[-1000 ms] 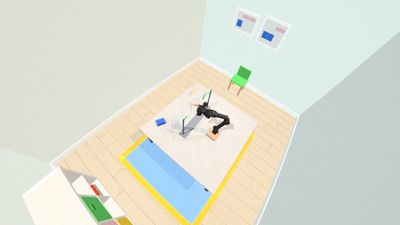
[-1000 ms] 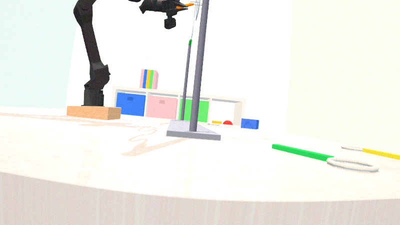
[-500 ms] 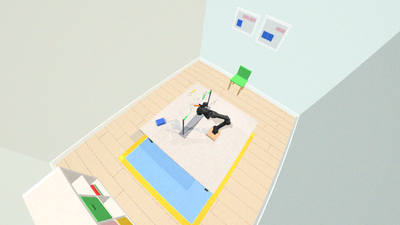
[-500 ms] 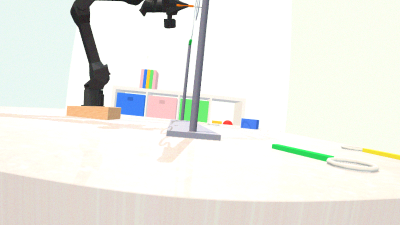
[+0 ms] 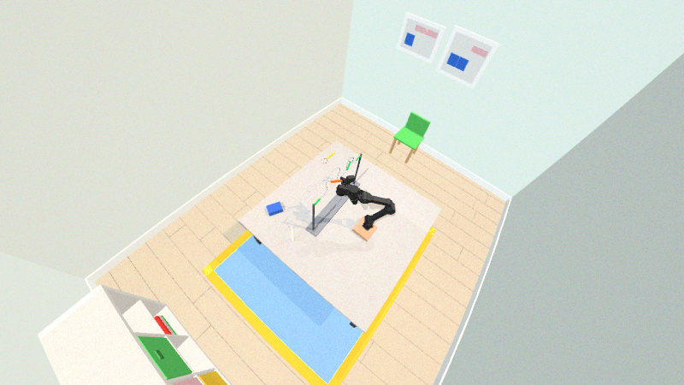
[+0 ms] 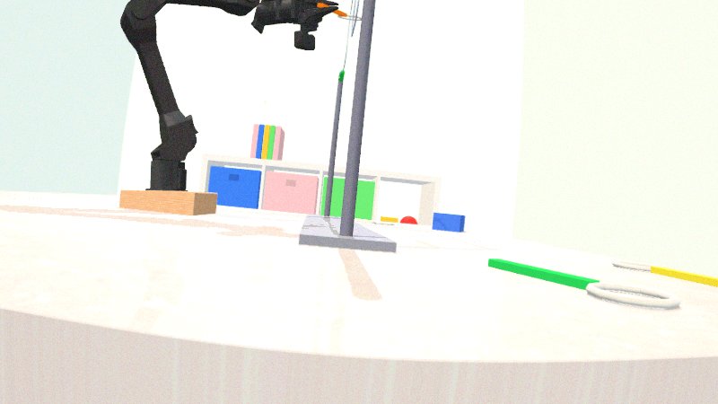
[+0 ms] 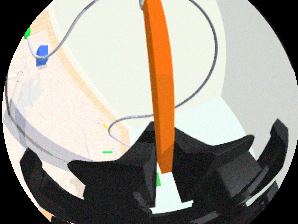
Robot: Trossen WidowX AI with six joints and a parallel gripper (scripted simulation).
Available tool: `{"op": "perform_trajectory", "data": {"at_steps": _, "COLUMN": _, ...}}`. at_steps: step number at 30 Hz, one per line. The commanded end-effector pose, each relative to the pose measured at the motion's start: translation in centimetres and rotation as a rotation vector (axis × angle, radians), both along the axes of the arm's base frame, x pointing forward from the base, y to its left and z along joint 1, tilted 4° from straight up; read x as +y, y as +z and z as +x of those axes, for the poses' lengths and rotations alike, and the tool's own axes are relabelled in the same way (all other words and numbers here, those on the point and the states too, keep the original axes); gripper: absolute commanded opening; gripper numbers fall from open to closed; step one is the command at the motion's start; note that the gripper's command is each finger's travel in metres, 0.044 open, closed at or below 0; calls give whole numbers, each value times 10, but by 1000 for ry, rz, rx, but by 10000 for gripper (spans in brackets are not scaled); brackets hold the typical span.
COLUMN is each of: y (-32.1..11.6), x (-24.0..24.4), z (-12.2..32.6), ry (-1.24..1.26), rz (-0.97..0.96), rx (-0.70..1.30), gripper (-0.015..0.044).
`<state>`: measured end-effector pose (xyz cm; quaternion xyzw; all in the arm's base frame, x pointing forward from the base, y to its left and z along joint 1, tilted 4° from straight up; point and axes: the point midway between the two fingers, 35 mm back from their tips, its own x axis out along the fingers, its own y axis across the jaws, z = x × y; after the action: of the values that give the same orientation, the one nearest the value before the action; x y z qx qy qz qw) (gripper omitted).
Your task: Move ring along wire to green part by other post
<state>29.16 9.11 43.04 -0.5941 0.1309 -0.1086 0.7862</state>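
Closest in the ext. view, at the tbl's (image 5: 334, 277) (image 6: 225, 311) (image 7: 60, 115) near edge: green stick (image 5: 348, 165) (image 6: 542, 274) (image 7: 107, 152) lying flat, pale hoop (image 5: 350, 159) (image 6: 632, 303) on its end. Yellow stick (image 5: 331, 155) (image 6: 682, 276) (image 7: 106, 126) lies off to the side w/ a hoop of its own. Next up, the near post (image 5: 358, 167) (image 6: 357, 120), upright on the grey base (image 5: 313, 232) (image 6: 346, 244). And here's the action: claw (image 5: 341, 180) (image 6: 328, 5) (image 7: 157, 124) is up high, pinching the orange handle (image 5: 335, 181) (image 6: 339, 12) (image 7: 161, 80) b/w its fingers, handle poking out past the tips. The ring (image 6: 349, 15) at its far end is up by the thin wire (image 6: 347, 48) (image 7: 216, 50), approx. mid-span b/w the posts, off both green ends. Can't tell if the wire runs thru it, or if they touch. Arm (image 5: 380, 199) (image 6: 158, 74) reaches over from its wood block (image 5: 361, 234) (image 6: 165, 202), beside the base. Further back, the far post (image 5: 313, 217) (image 6: 335, 145), w/ a green end (image 5: 316, 202) (image 6: 341, 75) on top. Then the blue block (image 5: 274, 209) (image 6: 448, 222) (image 7: 42, 55), sitting on the tbl well apart from the base. Way back, a low white shelf (image 6: 321, 165) w/ blue, pink & green bins, books (image 6: 267, 142) upright on top.
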Motion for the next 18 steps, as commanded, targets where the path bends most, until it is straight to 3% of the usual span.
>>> {"op": "perform_trajectory", "data": {"at_steps": 1, "y": 2, "x": -2, "z": 0, "ry": -3, "rz": -59, "rx": -11, "gripper": -150}}
{"op": "perform_trajectory", "data": {"at_steps": 18, "y": 10, "x": -3, "z": 0, "ry": 8, "rz": -269, "rx": -45, "gripper": -150}}
